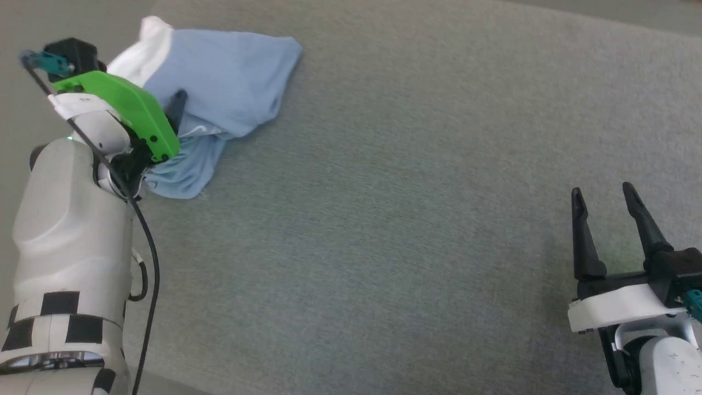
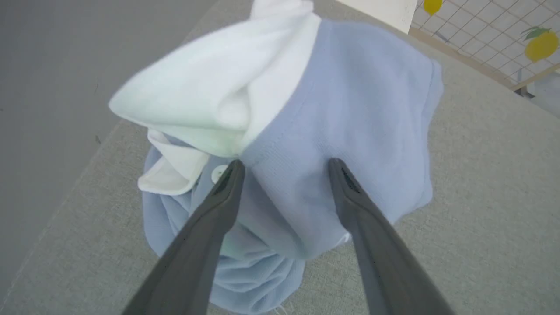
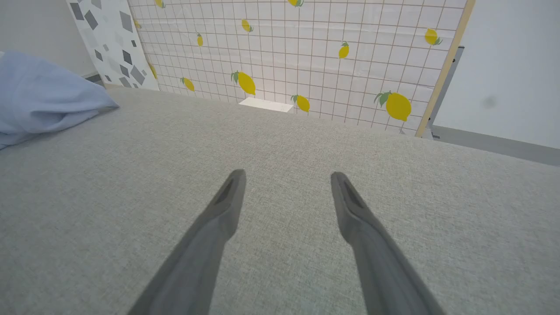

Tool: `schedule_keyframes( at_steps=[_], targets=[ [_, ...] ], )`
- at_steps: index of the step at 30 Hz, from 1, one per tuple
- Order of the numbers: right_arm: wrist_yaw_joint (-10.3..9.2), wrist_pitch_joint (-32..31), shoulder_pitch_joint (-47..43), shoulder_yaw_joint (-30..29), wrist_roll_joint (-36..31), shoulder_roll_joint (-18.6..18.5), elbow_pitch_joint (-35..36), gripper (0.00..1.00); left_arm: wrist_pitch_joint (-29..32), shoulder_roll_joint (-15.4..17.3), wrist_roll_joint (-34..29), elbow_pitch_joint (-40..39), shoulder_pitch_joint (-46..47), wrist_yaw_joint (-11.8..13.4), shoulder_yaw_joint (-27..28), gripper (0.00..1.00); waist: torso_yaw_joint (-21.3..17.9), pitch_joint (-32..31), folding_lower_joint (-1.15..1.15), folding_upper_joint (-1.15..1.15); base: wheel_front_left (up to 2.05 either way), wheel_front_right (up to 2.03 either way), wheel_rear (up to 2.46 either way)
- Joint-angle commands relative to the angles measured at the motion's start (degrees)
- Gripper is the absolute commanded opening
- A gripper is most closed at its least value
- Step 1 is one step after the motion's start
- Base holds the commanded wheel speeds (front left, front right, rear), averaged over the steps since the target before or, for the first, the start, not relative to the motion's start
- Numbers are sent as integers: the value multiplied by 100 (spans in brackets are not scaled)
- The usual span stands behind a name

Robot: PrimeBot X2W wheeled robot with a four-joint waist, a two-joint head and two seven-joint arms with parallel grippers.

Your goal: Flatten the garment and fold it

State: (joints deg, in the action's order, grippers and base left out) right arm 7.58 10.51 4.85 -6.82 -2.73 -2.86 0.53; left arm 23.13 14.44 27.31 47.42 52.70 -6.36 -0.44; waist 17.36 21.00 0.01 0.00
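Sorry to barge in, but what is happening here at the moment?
The robot is dealing with a light blue polo shirt, which lies crumpled in a heap at the far left of the grey surface. Its left gripper is open at the heap, fingers straddling a blue fold beside the white collar, nothing gripped. The right gripper is open over bare surface.

Garment (image 1: 230, 77) on surface (image 1: 384, 230), far left.
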Motion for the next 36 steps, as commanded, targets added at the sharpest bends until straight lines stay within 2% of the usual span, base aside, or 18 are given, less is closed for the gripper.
schedule_keyframes(
  at_steps=[1, 8, 16, 17, 18, 23, 29, 36],
  targets=[
    [-9, -22, 75, -6, -38, -1, 70, 100, 175, 45, 29, 87, 103, 86, -19, 100, -325, 359, -1, 0, 0, 0, 0],
    [-9, -48, 66, -69, -41, -1, 227, 100, 880, 56, 32, 394, 71, 335, -126, 100, -359, 612, -1, 0, 0, 0, 0],
    [-9, -96, 70, -143, -68, -1, 332, 100, 776, -100, -60, 526, -155, 354, -331, 100, -285, 759, -1, 0, 0, 0, 0],
    [-9, -98, 72, -143, -71, -1, 334, 100, 715, -98, -86, 531, -165, 359, -355, 40, -279, 757, -1, 0, 0, 0, 0],
    [-9, -100, 74, -140, -72, -1, 331, 100, 593, -93, -105, 523, -166, 385, -356, 0, -270, 750, -1, 0, 0, 0, 0],
    [-9, -80, 59, -116, -47, -1, 248, 100, 230, -84, 6, 508, -53, 419, -227, 0, -211, 612, -1, 0, 0, 0, 0],
    [-9, 9, 34, -73, 57, -1, 42, 100, -507, 114, -3, 206, 233, 470, -87, 0, -123, 275, -1, 0, 0, 0, 0],
    [-9, 142, 22, 54, 251, -1, -329, 100, -1418, 326, -167, -329, 476, 254, -164, 0, -102, -216, -1, 0, 0, 0, 0]
  ],
)
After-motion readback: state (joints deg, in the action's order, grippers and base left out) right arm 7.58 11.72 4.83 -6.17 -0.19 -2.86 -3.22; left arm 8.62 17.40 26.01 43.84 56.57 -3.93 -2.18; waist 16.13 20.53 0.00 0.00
